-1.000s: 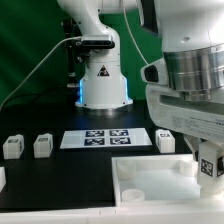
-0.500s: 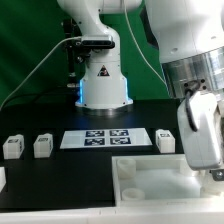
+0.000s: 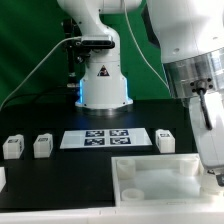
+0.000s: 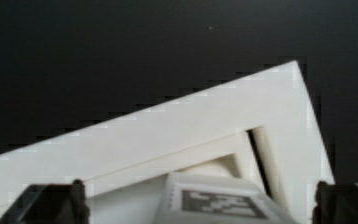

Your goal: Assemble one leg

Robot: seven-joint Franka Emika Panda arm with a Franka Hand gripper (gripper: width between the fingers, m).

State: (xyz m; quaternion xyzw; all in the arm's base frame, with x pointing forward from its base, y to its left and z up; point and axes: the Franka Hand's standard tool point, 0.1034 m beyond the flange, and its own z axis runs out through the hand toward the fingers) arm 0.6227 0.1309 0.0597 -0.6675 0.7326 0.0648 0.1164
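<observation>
In the wrist view my gripper (image 4: 199,205) is open, with dark fingertips (image 4: 55,205) wide apart. A white leg with a black-and-white tag (image 4: 220,200) stands between them, with a gap on each side. It sits at a corner of the large white tray-like part (image 4: 194,125). In the exterior view the gripper (image 3: 213,168) hangs over the right end of that tray part (image 3: 150,178), and the leg under it is partly hidden. Three more legs stand on the table: two at the left (image 3: 12,146) (image 3: 42,146) and one by the tray (image 3: 166,140).
The marker board (image 3: 104,137) lies flat behind the tray part. The robot base (image 3: 100,80) stands at the back with cables to its left. Another small white block (image 3: 2,178) shows at the exterior view's left edge.
The hand has turned and shifted toward the exterior view's right. The tagged leg seen under it one second ago now shows only its lower part in the exterior view.
</observation>
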